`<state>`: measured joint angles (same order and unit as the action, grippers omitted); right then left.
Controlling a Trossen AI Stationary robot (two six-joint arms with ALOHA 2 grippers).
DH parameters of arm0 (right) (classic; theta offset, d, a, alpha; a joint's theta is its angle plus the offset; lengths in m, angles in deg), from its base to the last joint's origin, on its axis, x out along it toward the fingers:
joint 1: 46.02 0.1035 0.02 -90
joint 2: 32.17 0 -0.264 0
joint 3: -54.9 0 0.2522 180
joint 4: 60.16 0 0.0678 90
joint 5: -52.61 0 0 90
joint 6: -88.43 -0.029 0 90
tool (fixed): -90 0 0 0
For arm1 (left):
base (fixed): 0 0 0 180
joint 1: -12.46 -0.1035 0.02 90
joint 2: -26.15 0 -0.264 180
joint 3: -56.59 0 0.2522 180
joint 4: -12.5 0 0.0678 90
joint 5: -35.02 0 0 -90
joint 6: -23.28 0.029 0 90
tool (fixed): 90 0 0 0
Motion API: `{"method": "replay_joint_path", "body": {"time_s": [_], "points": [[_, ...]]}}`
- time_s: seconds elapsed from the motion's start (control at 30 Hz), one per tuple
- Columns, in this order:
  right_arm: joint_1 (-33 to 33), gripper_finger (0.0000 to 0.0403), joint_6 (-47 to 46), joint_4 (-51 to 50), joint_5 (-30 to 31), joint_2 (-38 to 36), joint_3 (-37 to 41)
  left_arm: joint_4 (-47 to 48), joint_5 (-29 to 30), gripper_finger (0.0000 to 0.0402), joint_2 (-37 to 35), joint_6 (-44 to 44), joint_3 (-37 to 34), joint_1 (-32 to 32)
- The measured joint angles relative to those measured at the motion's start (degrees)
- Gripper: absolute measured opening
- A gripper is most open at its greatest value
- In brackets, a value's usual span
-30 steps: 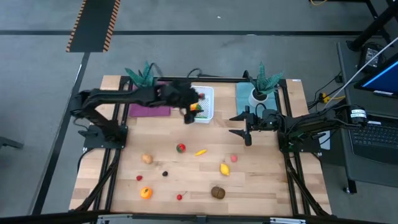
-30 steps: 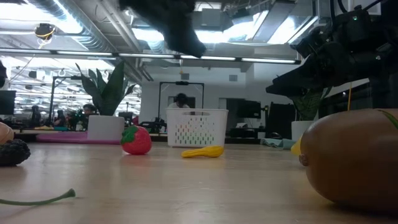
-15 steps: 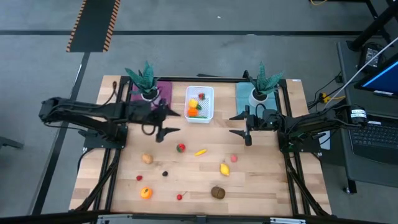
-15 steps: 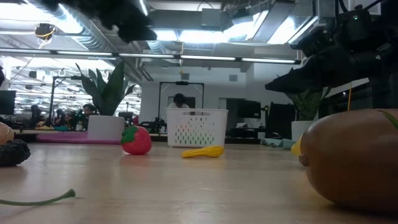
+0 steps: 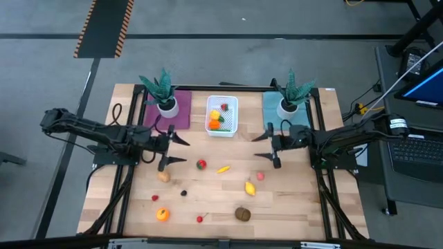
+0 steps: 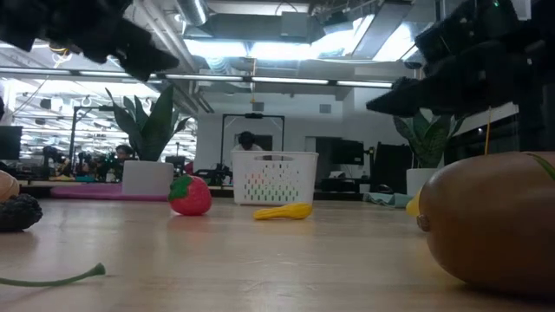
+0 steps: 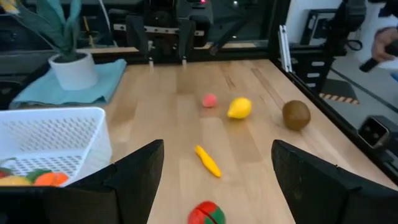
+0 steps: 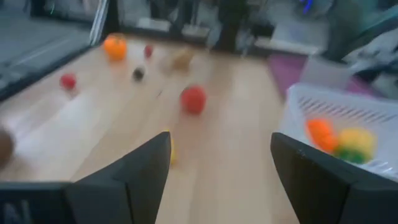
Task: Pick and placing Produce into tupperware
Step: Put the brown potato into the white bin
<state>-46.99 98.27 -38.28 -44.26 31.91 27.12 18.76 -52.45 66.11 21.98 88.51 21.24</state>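
Note:
The white tupperware [image 5: 222,115] stands at the table's far middle and holds a yellow, an orange, a red and a green piece. The other produce lies on the wood: a red strawberry [image 5: 201,164], a yellow banana [image 5: 223,168], a pink piece [image 5: 260,176], a lemon [image 5: 250,187], a kiwi [image 5: 242,214], a potato [image 5: 163,176] and an orange [image 5: 162,214]. My left gripper [image 5: 174,150] is open and empty, left of the strawberry. My right gripper [image 5: 264,148] is open and empty, to the right and on the far side of the banana.
Two teal spiky plants in white pots stand at the back, one on a purple mat [image 5: 166,104] and one on a teal mat [image 5: 287,105]. Small red pieces [image 5: 155,198] and a dark piece [image 5: 184,193] lie at the near left. Bare wood lies between the two grippers.
My left gripper has drawn back from above the tupperware toward the table's left and near edges and now hangs beside the strawberry. My right gripper has shifted a little toward the near edge. The produce on the table has stayed in place.

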Motion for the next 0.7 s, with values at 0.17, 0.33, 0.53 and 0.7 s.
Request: {"method": "replay_joint_path", "body": {"time_s": [0.17, 0.33, 0.53, 0.7], "points": [[5.6, 0.0278, 2.6, -22.8, 8.8, 0.0, -9.2, -0.7, 0.0, 0.0290, -0.3, -0.1, -0.7, 2.0], [8.6, 0.0278, 2.2, -32.5, 13.8, 0.0, -16.1, -1.5, 0.0, 0.0290, -0.3, -0.1, -0.7, 3.0], [9.2, 0.0278, 2.4, -32.5, 13.9, 0.0, -18.8, -1.3, 0.0, 0.0290, -0.3, -0.1, -0.7, 3.4], [9.2, 0.0278, 2.3, -32.2, 16.0, 0.0, -18.7, 0.0, 0.0, 0.0290, -0.3, -0.1, -0.3, 3.4]]}}
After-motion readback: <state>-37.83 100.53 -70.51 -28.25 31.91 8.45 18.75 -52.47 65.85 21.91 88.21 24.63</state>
